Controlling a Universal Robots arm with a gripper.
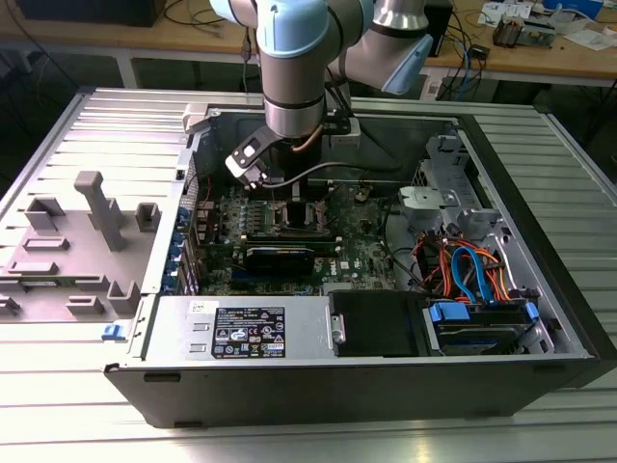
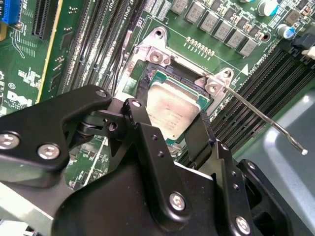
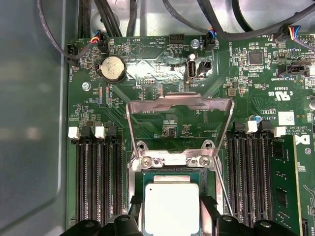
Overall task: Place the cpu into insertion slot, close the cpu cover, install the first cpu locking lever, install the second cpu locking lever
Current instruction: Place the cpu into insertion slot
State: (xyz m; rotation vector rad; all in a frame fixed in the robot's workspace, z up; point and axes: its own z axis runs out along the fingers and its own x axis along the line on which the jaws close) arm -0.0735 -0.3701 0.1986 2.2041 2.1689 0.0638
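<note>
The hand (image 2: 170,123) is closed on two opposite edges of the cpu (image 3: 171,204), which lies flat in the insertion slot (image 2: 170,74). I judge the chip light, stiff and fragile underneath, best held level by its edges. Beyond it the cpu cover (image 3: 179,102) lies swung open, with a locking lever (image 2: 256,115) raised.

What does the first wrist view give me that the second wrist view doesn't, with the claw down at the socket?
First wrist view: the thin square silver metal cpu cover, hinged open off the socket, and a round silver coin battery. Second wrist view: black jointed linkage arms, a row of grey square components, a blue connector. Both: the flat square silver-grey cpu in the silver-rimmed square insertion slot, the black claw at it, long black memory slots on either side.
</note>
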